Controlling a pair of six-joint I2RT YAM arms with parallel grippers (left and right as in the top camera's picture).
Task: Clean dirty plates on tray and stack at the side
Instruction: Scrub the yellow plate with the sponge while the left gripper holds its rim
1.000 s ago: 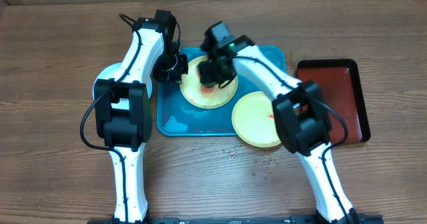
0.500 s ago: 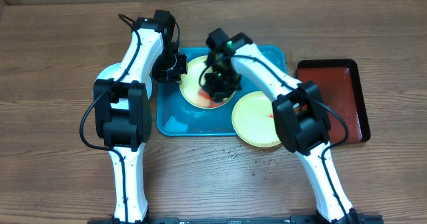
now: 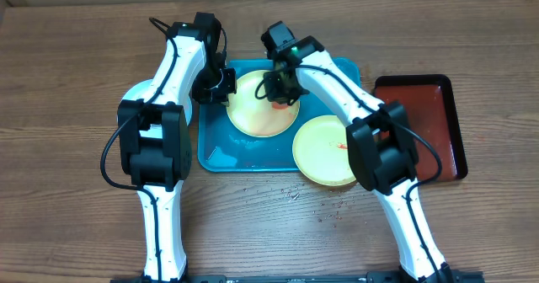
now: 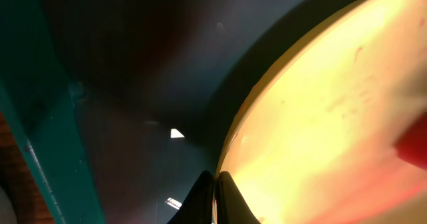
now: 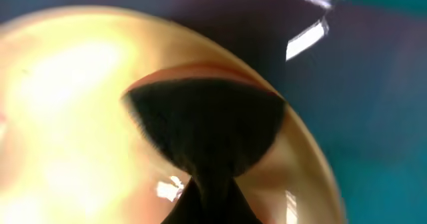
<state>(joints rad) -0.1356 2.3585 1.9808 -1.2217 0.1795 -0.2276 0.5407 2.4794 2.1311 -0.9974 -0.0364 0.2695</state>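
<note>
A pale yellow-green plate (image 3: pixel 255 108) lies in the teal tray (image 3: pixel 221 152). My left gripper (image 3: pixel 221 86) is shut on this plate's left rim; in the left wrist view the gripper (image 4: pixel 215 196) pinches the rim of the plate (image 4: pixel 333 111). My right gripper (image 3: pixel 282 88) is shut on a dark fan-shaped wiper (image 5: pixel 203 121) pressed on the plate (image 5: pixel 67 111) near its back right rim, with a red trace along the wiper's edge. A second yellow-green plate (image 3: pixel 324 152) with a small red smear overlaps the tray's front right corner. A pale blue-white plate (image 3: pixel 133 94) lies left of the tray, mostly hidden under the left arm.
A dark red tray with a black rim (image 3: pixel 425 123) lies at the right. Small crumbs (image 3: pixel 295 195) lie on the wooden table in front of the teal tray. The tray's base (image 4: pixel 133 84) looks dark and stained.
My right gripper has moved the wiper from the plate's middle and front toward its back right rim. The red smear near the plate's middle still shows. The left gripper has not moved.
</note>
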